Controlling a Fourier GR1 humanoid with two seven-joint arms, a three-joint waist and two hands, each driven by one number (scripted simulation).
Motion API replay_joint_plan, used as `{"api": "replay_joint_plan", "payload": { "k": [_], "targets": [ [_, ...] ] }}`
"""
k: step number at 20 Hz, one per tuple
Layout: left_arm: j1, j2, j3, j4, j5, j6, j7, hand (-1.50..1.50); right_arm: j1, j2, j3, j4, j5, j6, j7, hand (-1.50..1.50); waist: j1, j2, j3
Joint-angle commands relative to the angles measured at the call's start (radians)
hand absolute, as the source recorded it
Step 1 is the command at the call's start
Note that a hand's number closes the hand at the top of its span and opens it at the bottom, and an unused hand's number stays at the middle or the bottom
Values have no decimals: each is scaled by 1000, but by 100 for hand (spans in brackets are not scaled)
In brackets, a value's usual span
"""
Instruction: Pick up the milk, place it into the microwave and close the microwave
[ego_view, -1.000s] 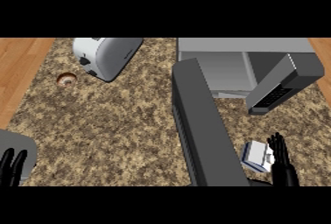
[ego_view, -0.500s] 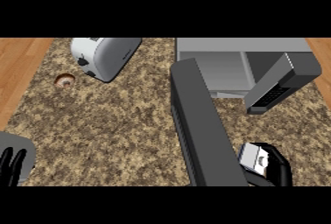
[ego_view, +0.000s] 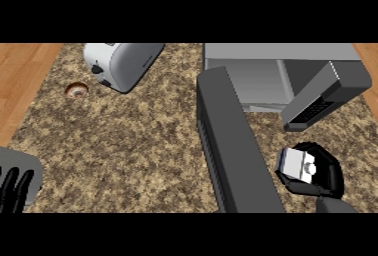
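Head view: microwave door (ego_view: 235, 150) left of milk (ego_view: 297, 163); toaster (ego_view: 119, 64) far.

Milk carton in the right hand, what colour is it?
Mostly white with a blue side, seen in the head view: milk carton, right hand.

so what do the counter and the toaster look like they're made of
Counter: looks like polished granite or a similar stone, going by the brown, tan and black speckle across it. Toaster: looks like brushed or satin metal, with a pale silver-grey body and soft shading; it could be painted plastic, the view leaves that open.
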Motion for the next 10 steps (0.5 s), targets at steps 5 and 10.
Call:
{"api": "replay_joint_plan", "payload": {
  "k": [5, 10],
  "targets": [
    [5, 33, 68, -12, 91, -35, 26, -150, -146, -97, 42, 76, -13, 252, 7, 150, 0, -1, 0],
    [19, -21, 17, 35, 12, -23, -39, -150, -213, -77, 71, -6, -59, 275, 143, 150, -7, -4, -1]
  ]
}}
